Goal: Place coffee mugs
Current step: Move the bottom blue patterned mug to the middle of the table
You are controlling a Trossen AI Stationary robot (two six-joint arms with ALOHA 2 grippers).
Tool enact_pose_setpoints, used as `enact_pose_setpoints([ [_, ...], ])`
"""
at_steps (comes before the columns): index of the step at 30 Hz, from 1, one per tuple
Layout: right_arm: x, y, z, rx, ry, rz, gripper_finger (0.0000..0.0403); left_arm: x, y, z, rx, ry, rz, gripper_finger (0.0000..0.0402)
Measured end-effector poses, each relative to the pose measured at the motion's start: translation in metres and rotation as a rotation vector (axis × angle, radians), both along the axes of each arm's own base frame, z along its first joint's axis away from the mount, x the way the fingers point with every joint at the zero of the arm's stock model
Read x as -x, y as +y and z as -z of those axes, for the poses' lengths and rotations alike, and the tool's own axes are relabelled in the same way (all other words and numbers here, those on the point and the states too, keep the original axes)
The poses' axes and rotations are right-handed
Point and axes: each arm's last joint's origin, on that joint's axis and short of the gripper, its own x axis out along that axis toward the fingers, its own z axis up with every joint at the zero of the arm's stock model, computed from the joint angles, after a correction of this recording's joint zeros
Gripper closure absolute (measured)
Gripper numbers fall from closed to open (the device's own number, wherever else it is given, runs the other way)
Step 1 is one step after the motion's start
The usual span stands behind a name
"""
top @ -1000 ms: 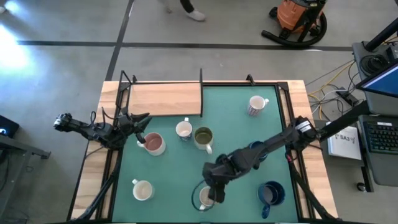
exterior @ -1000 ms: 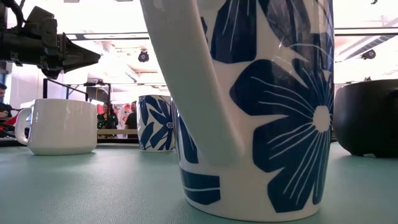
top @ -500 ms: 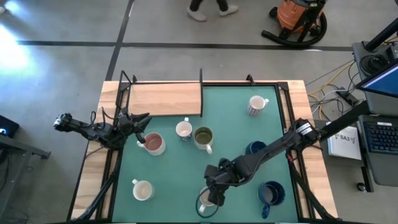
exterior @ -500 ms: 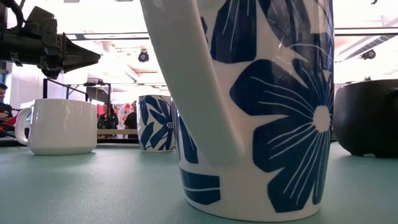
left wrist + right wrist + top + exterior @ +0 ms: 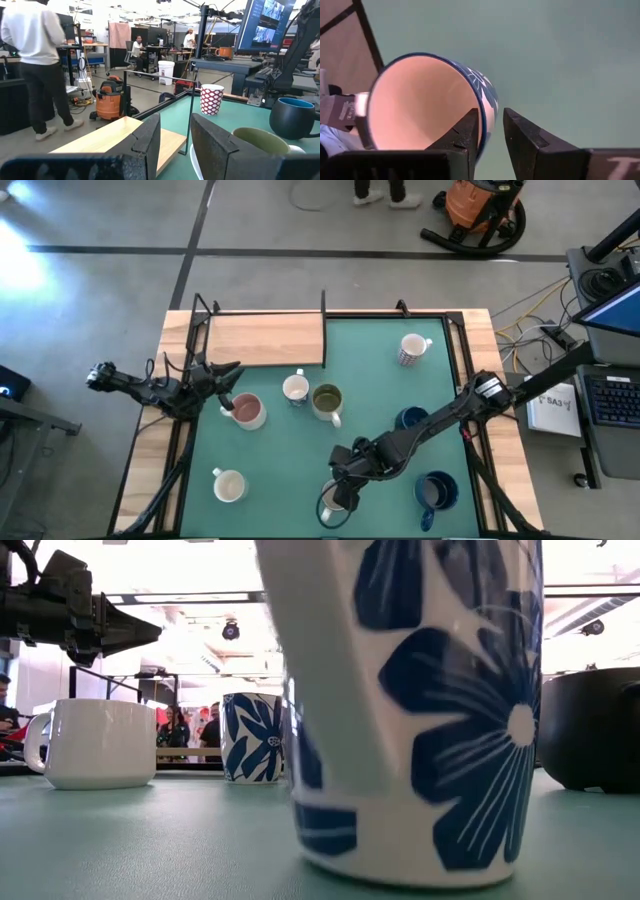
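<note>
A white mug with blue flowers stands near the table's front edge and fills the low view. My right gripper is closing on its rim. Other coffee mugs stand upright on the green mat: white with a red pattern, white, olive-green, pink inside, cream, and two dark blue. My left gripper waits open at the table's left, holding nothing. My right gripper has one finger inside the flowered mug and the other outside, with the wall at the rim between them. The fingers slant down from the table's right and far side. The mug leans slightly, its base at the mat.
A wooden board lies at the far left of the table, inside a black frame. The mat's middle, between the mugs, is bare. People and an orange vacuum are in the room beyond.
My right gripper has sunk a little onto the flowered mug. In the low view the mug has shifted slightly and now leans, where before it stood straight.
</note>
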Motion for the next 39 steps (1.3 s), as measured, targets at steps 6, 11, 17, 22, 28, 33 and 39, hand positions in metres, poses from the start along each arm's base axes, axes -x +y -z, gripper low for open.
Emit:
enact_pose_setpoints([
  [6, -0.005, -0.014, 0.003, 0.023, 0.004, 0.010, 0.0348, 0.000, 0.000, 0.000, 0.000, 0.000, 0.000, 0.0310],
  [11, -0.012, -0.021, 0.002, 0.017, -0.030, -0.022, 0.0383, 0.000, 0.000, 0.000, 0.000, 0.000, 0.000, 0.0310],
  [17, -0.016, -0.025, 0.000, 0.014, -0.065, -0.052, 0.0390, 0.000, 0.000, 0.000, 0.000, 0.000, 0.000, 0.0310],
  [22, -0.025, -0.033, -0.004, -0.006, -0.125, -0.069, 0.0392, 0.000, 0.000, 0.000, 0.000, 0.000, 0.000, 0.0310],
  [28, -0.035, -0.051, -0.006, 0.021, -0.170, -0.089, 0.0392, 0.000, 0.000, 0.000, 0.000, 0.000, 0.000, 0.0310],
  [33, -0.040, -0.067, -0.007, 0.060, -0.184, -0.111, 0.0393, 0.000, 0.000, 0.000, 0.000, 0.000, 0.000, 0.0310],
  [39, -0.046, -0.088, -0.007, 0.095, -0.197, -0.113, 0.0392, 0.000, 0.000, 0.000, 0.000, 0.000, 0.000, 0.0310],
])
